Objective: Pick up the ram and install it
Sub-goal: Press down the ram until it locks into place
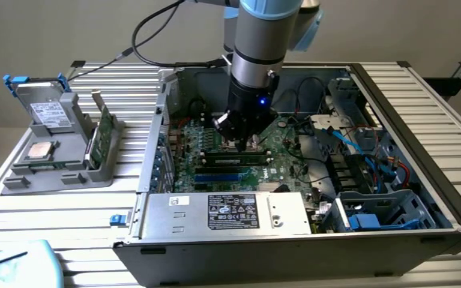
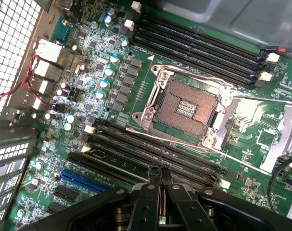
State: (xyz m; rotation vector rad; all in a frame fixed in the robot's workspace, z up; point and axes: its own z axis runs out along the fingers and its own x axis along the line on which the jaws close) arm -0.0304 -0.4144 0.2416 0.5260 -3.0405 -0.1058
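The ram (image 1: 235, 159), a dark stick with a green edge, lies along a slot on the green motherboard (image 1: 287, 141) inside the open computer case. My gripper (image 1: 242, 143) hangs straight above its middle, fingertips at or just on its top edge. Seen from the wrist, the gripper (image 2: 160, 169) is shut, its two black fingers (image 2: 154, 175) pressed together with nothing visible between the tips. The tips rest over the near bank of long black slots (image 2: 136, 156), beside the open CPU socket (image 2: 184, 108). Whether the tips touch the stick I cannot tell.
A second bank of black slots (image 2: 198, 45) lies beyond the socket. The grey power supply (image 1: 226, 213) fills the case front, and cables and drive cages (image 1: 374, 180) crowd the exterior view's right. A grey holder (image 1: 62, 150) outside the case carries a green board (image 1: 98, 138) and a hard drive (image 1: 46, 111).
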